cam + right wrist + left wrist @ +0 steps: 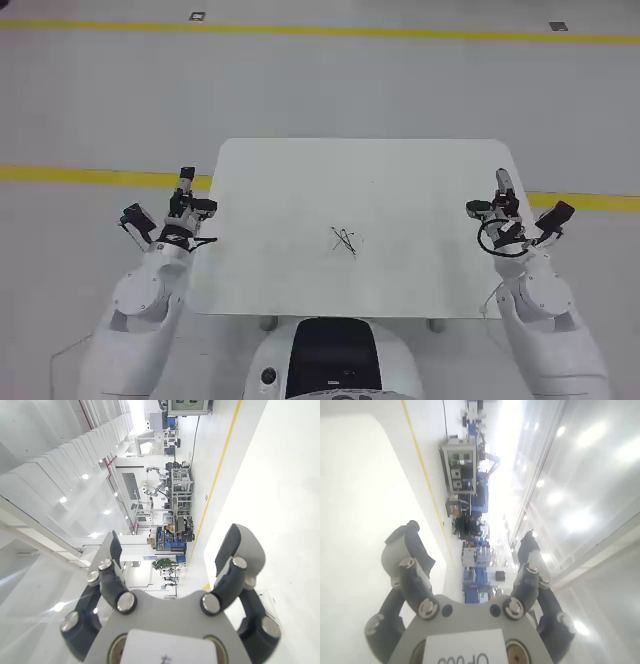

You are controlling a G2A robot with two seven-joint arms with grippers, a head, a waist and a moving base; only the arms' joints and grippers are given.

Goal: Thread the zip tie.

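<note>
A small bunch of thin black plastic zip ties (344,241) lies flat on the white rectangular table (400,180). It sits a little to the near side of the table's middle, roughly centred between the left and right edges and well apart from all of them. The strands cross one another in a loose X. One longer strand slants from far left to near right, and its near end pokes out past the others. The number of ties cannot be told, nor whether any is threaded through its own head.
</note>
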